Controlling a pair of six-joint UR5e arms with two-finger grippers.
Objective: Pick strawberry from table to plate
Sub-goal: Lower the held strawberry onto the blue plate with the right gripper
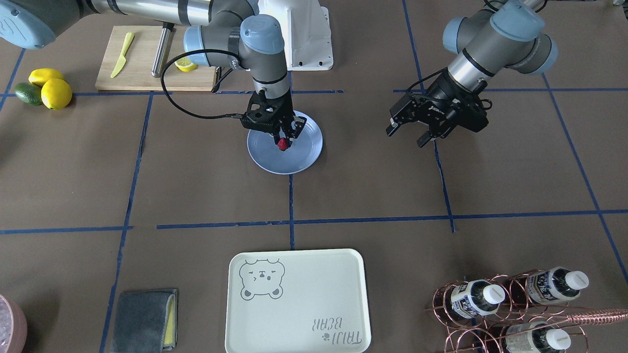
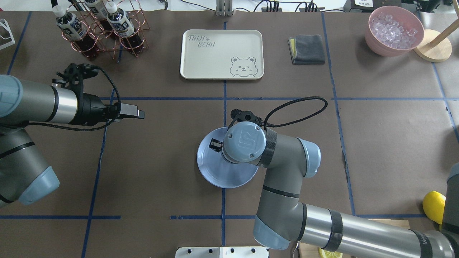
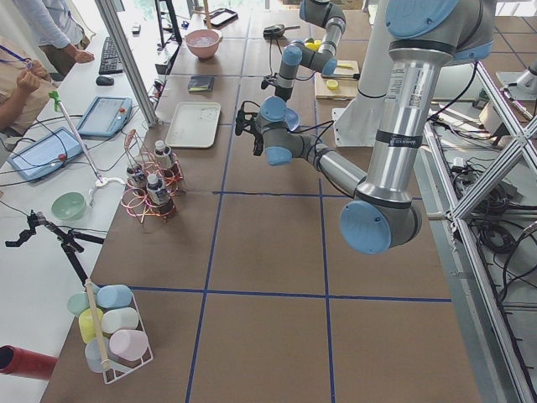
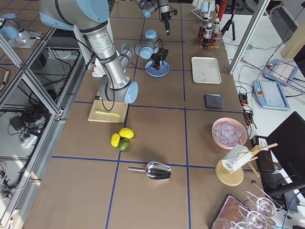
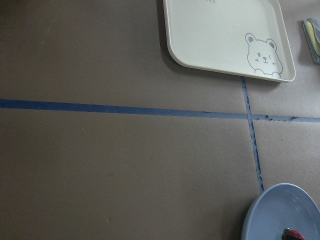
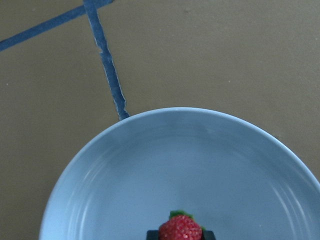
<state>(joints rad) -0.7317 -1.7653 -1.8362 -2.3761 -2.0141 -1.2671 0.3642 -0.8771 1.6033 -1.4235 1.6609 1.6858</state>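
The strawberry (image 1: 283, 143) is small and red with a green cap. It sits between the fingertips of my right gripper (image 1: 284, 138), which is shut on it over the light-blue plate (image 1: 304, 153) at the table's (image 1: 196, 186) centre. In the right wrist view the strawberry (image 6: 181, 229) hangs low over the plate (image 6: 150, 175); whether it touches I cannot tell. From overhead, the right wrist hides both, and only the plate (image 2: 222, 175) shows. My left gripper (image 1: 408, 137) hovers open and empty to the side, apart from the plate. Its wrist view catches the plate (image 5: 280, 215) and strawberry (image 5: 294, 234).
A cream bear tray (image 1: 297, 300), a grey cloth (image 1: 144, 319) and a copper bottle rack (image 1: 510, 309) lie along the operators' side. A cutting board (image 1: 142, 61) with a yellow knife and lemon slice, plus lemons (image 1: 51, 88), sits near the robot base. A pink ice bowl (image 2: 394, 34) stands far right.
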